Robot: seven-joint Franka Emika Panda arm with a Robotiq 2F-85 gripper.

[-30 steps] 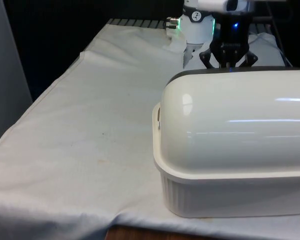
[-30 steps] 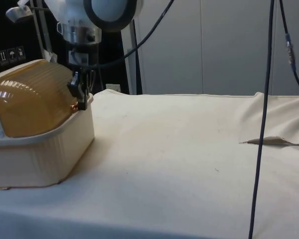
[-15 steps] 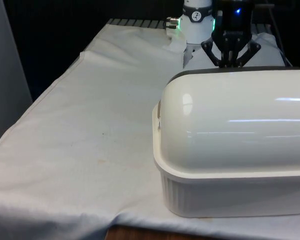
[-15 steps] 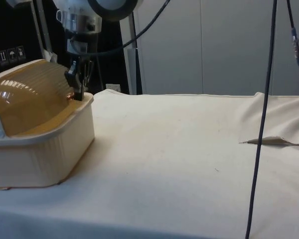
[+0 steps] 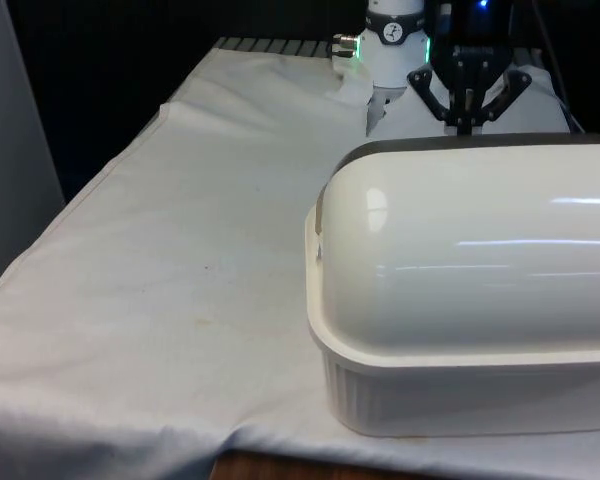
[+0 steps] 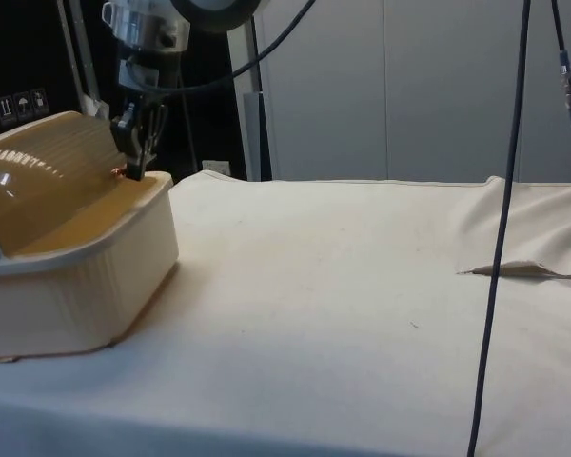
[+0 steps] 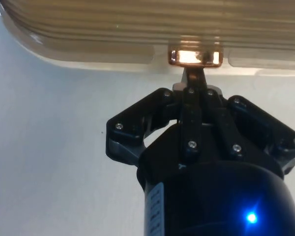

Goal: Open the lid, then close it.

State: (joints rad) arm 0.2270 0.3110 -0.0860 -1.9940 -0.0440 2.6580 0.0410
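Observation:
A cream bread box (image 5: 460,390) stands at the front view's right with its rounded white back (image 5: 470,250) to that camera. From the side its ribbed base (image 6: 86,286) carries a translucent amber roll-top lid (image 6: 38,176). The lid's lower edge is lifted off the base's front rim, leaving a gap. My black gripper (image 6: 131,169) hangs at that edge, shut on the small copper handle (image 7: 195,57) of the lid (image 7: 137,24). In the front view the gripper (image 5: 470,112) stands just behind the box's top. In the wrist view the gripper (image 7: 194,73) pinches the handle's stem.
White cloth (image 5: 180,250) covers the table, with open room on the front view's left and across the side view (image 6: 343,286). A dark cable (image 6: 500,238) hangs down at the side view's right. A fold in the cloth (image 6: 523,271) lies near it.
The gripper has risen and moved back with the handle. The lid has rolled up and back with it, and its front edge has lifted away from the base's rim.

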